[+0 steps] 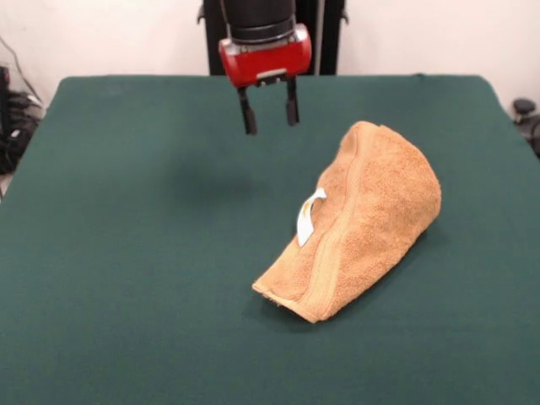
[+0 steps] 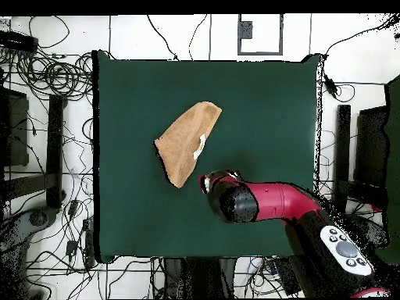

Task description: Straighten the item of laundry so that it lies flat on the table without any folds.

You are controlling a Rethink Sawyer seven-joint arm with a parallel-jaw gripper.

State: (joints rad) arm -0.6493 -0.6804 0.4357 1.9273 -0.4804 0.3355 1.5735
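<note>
The tan-orange towel [image 1: 363,219] lies folded over on itself on the dark green table [image 1: 126,253], right of centre in the front view. Its woven band runs along the folded hem and a small white care tag [image 1: 307,216] sticks out at the fold. In the overhead view the towel [image 2: 187,142] lies left of the table's middle [image 2: 266,101]. My gripper [image 1: 269,113] hangs above the table, up and to the left of the towel, open and empty, not touching it. In the overhead view the gripper [image 2: 212,183] is mostly hidden under the red arm head.
The red and black arm [image 2: 273,200] reaches in from the lower right of the overhead view. Cables and stands [image 2: 47,78] surround the table on the floor. The robot's black pedestal [image 1: 270,25] stands behind the table's far edge.
</note>
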